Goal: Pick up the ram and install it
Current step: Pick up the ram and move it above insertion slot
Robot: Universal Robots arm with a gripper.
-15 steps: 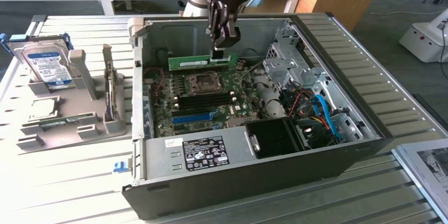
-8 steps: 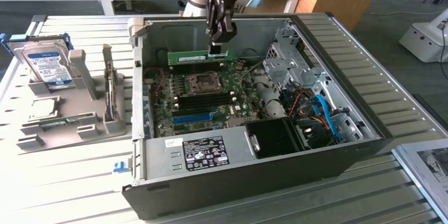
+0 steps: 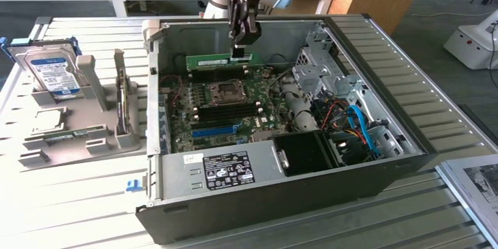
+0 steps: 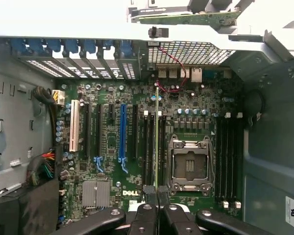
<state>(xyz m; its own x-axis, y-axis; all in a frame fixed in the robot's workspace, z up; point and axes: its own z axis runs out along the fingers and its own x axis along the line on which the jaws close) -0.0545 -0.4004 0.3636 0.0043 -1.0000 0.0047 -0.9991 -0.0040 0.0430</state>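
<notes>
My gripper (image 3: pixel 242 48) reaches down into the open computer case (image 3: pixel 404 138) and is shut on the ram (image 3: pixel 211 60), a thin green stick held level by one end, above the motherboard (image 3: pixel 186 126). In the wrist view the ram (image 4: pixel 157 132) shows edge-on, pinched between my fingers (image 4: pixel 146 211), with the gripper (image 4: pixel 157 198) over the black memory slots (image 4: pixel 148 147) beside the CPU socket (image 4: pixel 188 164). The stick hangs above the board near the socket (image 3: pixel 228 90); whether it touches a slot I cannot tell.
A grey fixture (image 3: pixel 78 132) on the slatted table at the exterior view's left holds a hard drive (image 3: pixel 53 71). Inside the case are a blue slot strip (image 3: pixel 214 130), a power supply (image 3: pixel 225 167), a black shroud (image 3: pixel 307 153) and blue cables (image 3: pixel 362 126).
</notes>
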